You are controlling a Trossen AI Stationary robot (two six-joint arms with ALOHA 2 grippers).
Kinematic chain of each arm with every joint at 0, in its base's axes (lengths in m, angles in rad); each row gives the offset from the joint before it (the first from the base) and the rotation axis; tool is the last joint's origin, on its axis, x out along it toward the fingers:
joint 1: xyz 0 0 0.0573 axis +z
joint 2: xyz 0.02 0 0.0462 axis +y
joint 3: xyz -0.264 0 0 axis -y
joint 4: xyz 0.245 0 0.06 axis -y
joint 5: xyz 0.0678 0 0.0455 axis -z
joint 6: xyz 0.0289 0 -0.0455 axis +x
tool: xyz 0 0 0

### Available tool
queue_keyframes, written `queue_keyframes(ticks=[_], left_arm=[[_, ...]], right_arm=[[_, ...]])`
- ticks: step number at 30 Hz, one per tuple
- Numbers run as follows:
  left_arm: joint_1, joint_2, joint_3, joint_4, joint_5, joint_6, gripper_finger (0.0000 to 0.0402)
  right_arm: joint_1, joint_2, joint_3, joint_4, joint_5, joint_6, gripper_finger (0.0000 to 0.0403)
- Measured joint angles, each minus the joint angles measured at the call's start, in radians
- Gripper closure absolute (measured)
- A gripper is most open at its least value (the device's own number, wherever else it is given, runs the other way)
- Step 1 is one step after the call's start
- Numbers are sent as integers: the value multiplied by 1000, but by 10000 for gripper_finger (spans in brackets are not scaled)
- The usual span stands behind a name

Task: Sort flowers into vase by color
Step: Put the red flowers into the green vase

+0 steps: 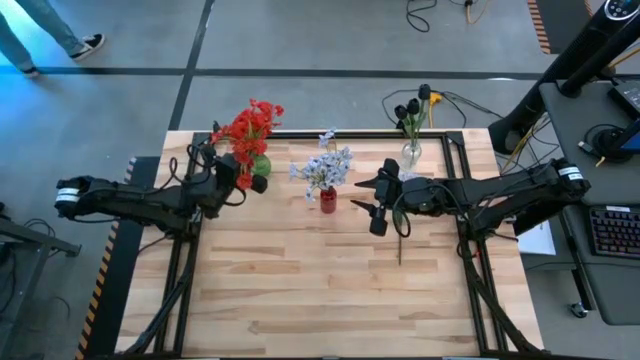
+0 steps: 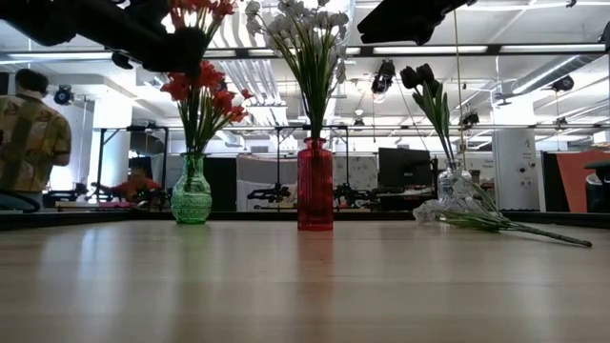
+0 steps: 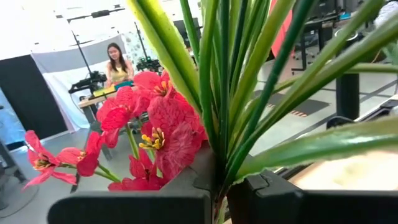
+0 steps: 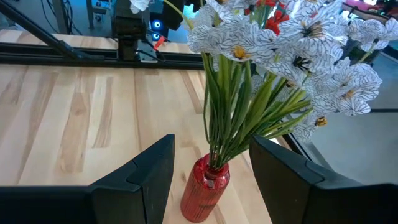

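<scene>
— Where is everything sitting on the table [image 1: 330,290]?

— All three vases are lining up along the far edge: the green vase [image 2: 192,195] with red flowers [image 1: 250,125] toward the left, the red vase [image 2: 315,186] with pale blue-white flowers [image 1: 326,165] in the middle, the clear vase [image 2: 451,186] with dark buds [image 1: 412,105] toward the right. One loose stem [image 2: 515,226] is lying flat just beside the clear vase. The whole near half of the tabletop is lying bare.

— And the arms?

— The left gripper [image 1: 243,175] is reaching in from the left side, hanging above the green vase, its fingers [image 3: 186,196] closing tight around green stalks of the red bunch. The right gripper [image 4: 211,171] is stretching in from the right, hovering beside the red vase with its fingers [image 4: 149,171] standing apart, holding nothing; the vase is showing in the gap between them.
</scene>
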State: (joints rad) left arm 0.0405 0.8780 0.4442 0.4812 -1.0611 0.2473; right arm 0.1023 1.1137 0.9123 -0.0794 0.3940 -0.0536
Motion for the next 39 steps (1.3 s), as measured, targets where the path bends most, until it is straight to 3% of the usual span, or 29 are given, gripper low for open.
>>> queue_keyframes(ticks=[39], left_arm=[[83, 56, -11, -4, 51, -93, 401]], right_arm=[[-5, 0, -1, -21, -1, 1, 202]])
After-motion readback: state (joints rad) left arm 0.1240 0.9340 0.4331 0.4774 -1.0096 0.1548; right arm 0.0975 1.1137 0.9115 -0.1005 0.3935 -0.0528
